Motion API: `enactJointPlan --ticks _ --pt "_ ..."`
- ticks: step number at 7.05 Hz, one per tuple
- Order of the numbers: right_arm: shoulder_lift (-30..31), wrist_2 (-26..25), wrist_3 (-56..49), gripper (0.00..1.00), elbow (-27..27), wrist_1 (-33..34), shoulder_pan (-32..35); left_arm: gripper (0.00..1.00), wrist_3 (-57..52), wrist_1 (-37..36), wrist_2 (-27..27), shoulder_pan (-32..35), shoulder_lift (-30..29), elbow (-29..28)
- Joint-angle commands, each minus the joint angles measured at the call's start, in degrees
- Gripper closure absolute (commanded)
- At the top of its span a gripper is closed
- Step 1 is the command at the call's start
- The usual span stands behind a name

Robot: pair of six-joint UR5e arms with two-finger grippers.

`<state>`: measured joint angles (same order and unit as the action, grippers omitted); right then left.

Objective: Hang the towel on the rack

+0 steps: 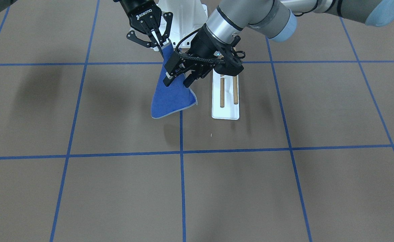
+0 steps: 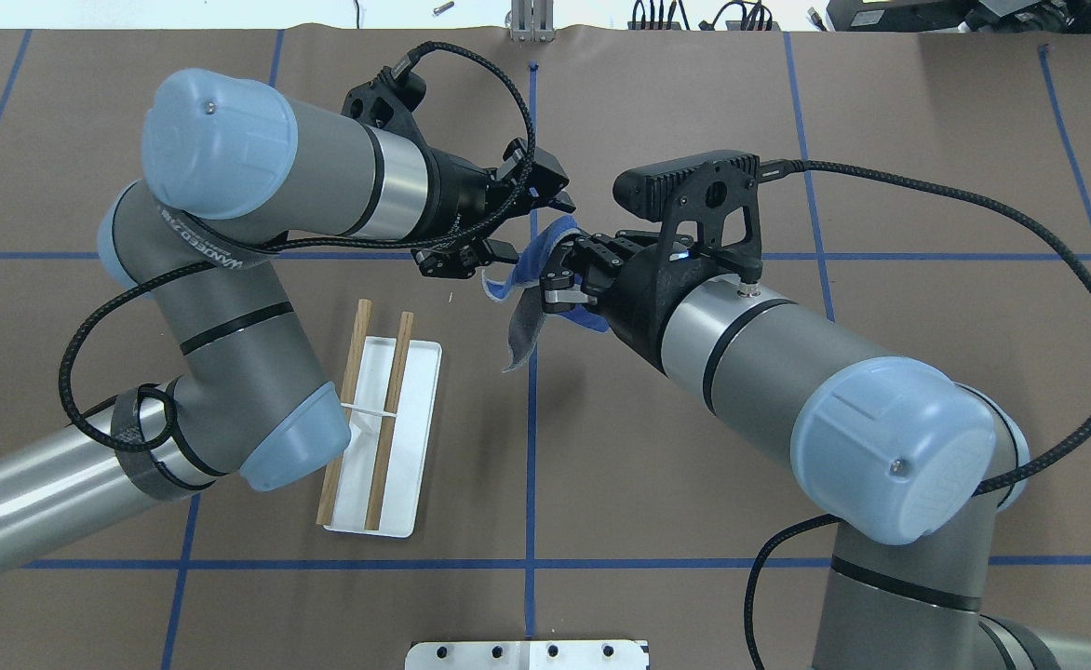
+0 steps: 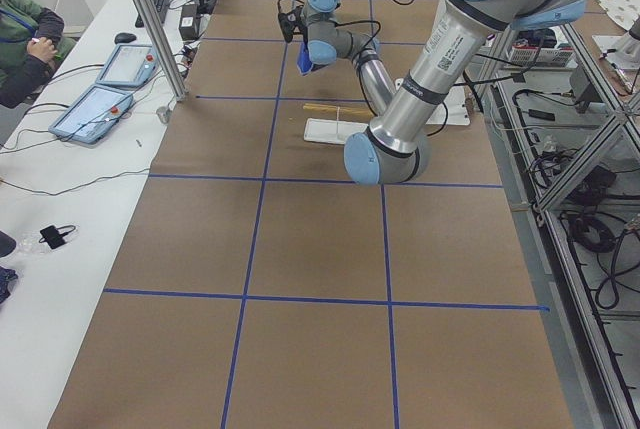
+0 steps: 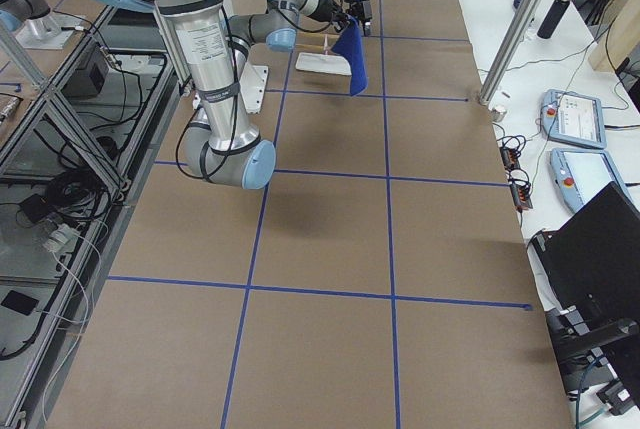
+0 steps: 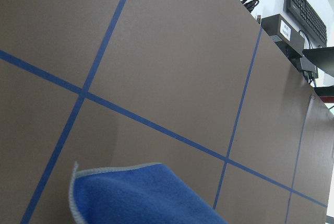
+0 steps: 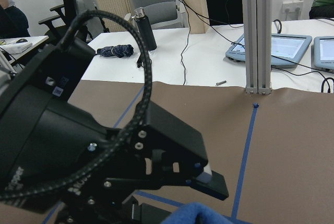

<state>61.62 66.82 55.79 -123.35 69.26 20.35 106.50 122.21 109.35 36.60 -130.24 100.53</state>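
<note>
**Q:** What is the layout, starting from the desk [image 1: 284, 188]?

**A:** The desk is brown and marked with blue tape lines [image 1: 237, 150]. The left arm [image 2: 257, 167] and the right arm [image 2: 787, 363] both reach toward mid-desk. Their pincers meet there, above the surface. The rack [image 1: 225, 113] stands flat on the desk. It lies below the left pincer [image 1: 177, 83], on the side of that pincer facing away from the right pincer [image 1: 160, 43]. Its two wooden dowels [image 1: 222, 92] run parallel.

**Q:** Where is the towel?

**A:** The towel [image 1: 171, 97] hangs in the air beneath the right pincer. Its top corner is at that pincer and its lower edge is clear of the desk. It hangs near the rack without touching it.

**Q:** What state is each pincer in?

**A:** The right pincer is closed onto the towel's top corner and carries the cloth. The left pincer has its fingers spread apart at the towel's upper part, just below the right pincer's grip. Whether its fingers touch the cloth cannot be told.
</note>
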Motion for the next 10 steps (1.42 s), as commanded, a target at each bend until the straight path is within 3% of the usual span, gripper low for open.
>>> enactJointPlan --ticks 1,3,5,6,10 --pt "-0.36 -0.2 0.02 1.0 0.04 0.0 -0.14 0.25 -0.15 -0.04 -0.1 -0.03 0.34 0.02" --pt "-0.36 -0.37 0.02 1.0 0.13 0.0 -0.14 0.25 0.03 -0.04 -0.1 -0.12 0.34 0.1" --pt "-0.27 -0.81 0.02 1.0 0.13 -0.09 0.04 0.06 0.38 -0.13 0.08 -0.12 0.43 0.19" --pt "-0.27 -1.51 0.02 1.0 0.13 -0.09 0.3 0.03 1.25 -0.82 0.25 -0.12 0.43 0.19" --pt "-0.36 -1.78 0.02 1.0 0.3 -0.09 2.23 0.03 10.45 -3.2 0.26 -0.47 -0.53 0.02"
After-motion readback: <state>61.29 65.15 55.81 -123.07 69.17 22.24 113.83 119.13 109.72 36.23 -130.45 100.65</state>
